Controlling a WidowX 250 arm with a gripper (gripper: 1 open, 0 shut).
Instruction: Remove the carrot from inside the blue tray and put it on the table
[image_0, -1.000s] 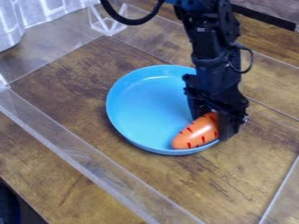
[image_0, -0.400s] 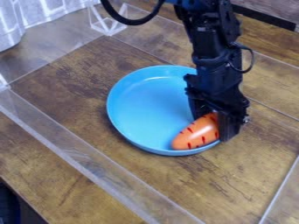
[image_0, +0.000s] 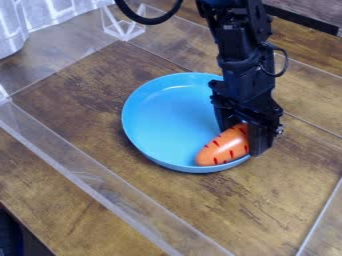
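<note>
Carrot: small orange toy w/ dark grooved lines across its body, glossy, lying on its side. Its far end is tucked under the gripper, so the leafy top isn't visible. It sits inside the blue tray, at the near-right part of the dish, right against the raised rim.

Gripper: black, pointing steeply down into the tray from above, fingers clenched on the carrot's upper end. Arm rises up & back toward the top of the view.

Tray: round, shallow, bright blue plastic, otherwise bare inside. It rests on the table, dark brown wood planks w/ visible grain & sheen. Clear acrylic wall runs along the near-left edge.
</note>
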